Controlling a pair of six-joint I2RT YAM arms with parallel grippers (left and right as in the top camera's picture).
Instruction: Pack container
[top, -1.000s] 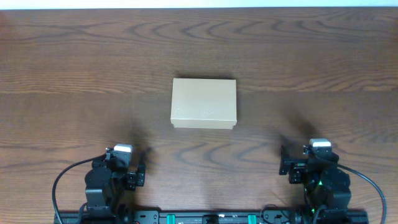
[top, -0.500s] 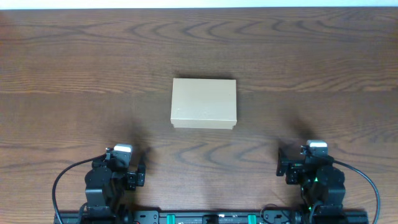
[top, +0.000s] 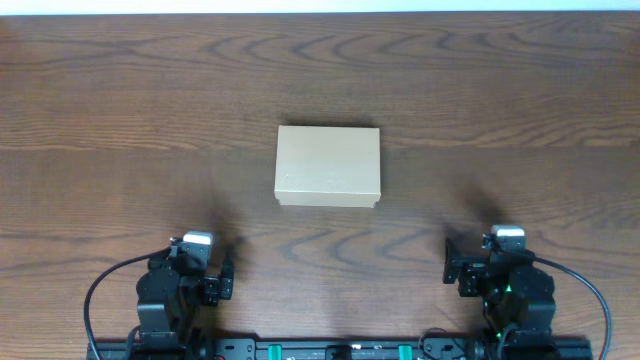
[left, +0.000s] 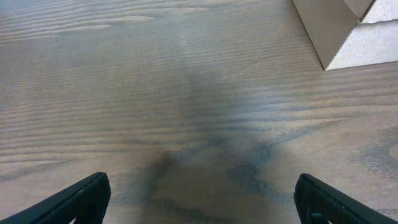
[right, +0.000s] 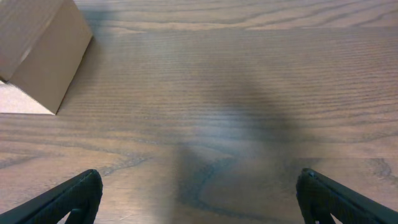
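Note:
The container (top: 328, 166) is a plain tan cardboard box, shut, lying at the middle of the wooden table. Its corner shows at the top right of the left wrist view (left: 336, 28) and at the top left of the right wrist view (right: 38, 46). My left gripper (top: 193, 262) is near the front edge, left of and well short of the box; its fingers (left: 199, 198) are wide apart and empty. My right gripper (top: 495, 260) is near the front edge to the right; its fingers (right: 199, 196) are wide apart and empty. No tape rolls are in view.
The dark wood table (top: 500, 110) carries only the box. Black cables loop beside each arm base at the front edge (top: 95, 300).
The right arm has lowered slightly. The left arm and the box have not moved.

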